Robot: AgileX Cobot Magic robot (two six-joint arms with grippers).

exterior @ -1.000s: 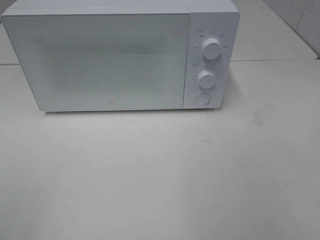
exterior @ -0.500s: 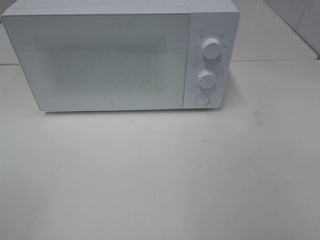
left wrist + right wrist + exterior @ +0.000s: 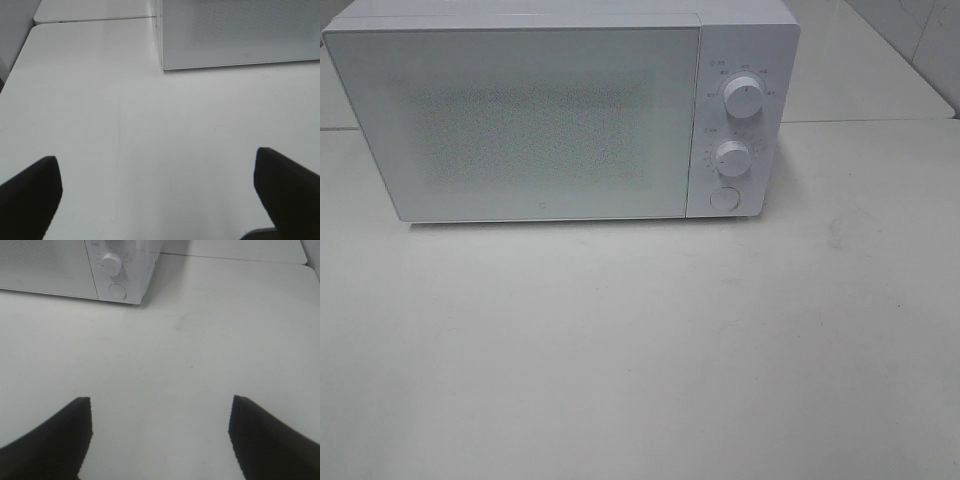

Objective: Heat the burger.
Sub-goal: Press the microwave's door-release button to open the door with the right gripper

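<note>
The burger is out of view in every frame. A white microwave (image 3: 560,110) stands at the back of the table with its door (image 3: 520,120) shut, two knobs (image 3: 743,97) and a round button (image 3: 723,198) on its right panel. Neither arm shows in the exterior high view. My left gripper (image 3: 155,187) is open over bare table, short of the microwave's left front corner (image 3: 162,65). Open too, my right gripper (image 3: 160,432) hovers over bare table, back from the microwave's control panel (image 3: 117,270). Nothing is between either pair of fingers.
The white table (image 3: 640,340) spreads in front of the microwave. A seam between table sections runs behind it (image 3: 870,120). The table's left edge (image 3: 20,65) shows in the left wrist view, and a faint smudge (image 3: 182,322) marks the surface right of the microwave.
</note>
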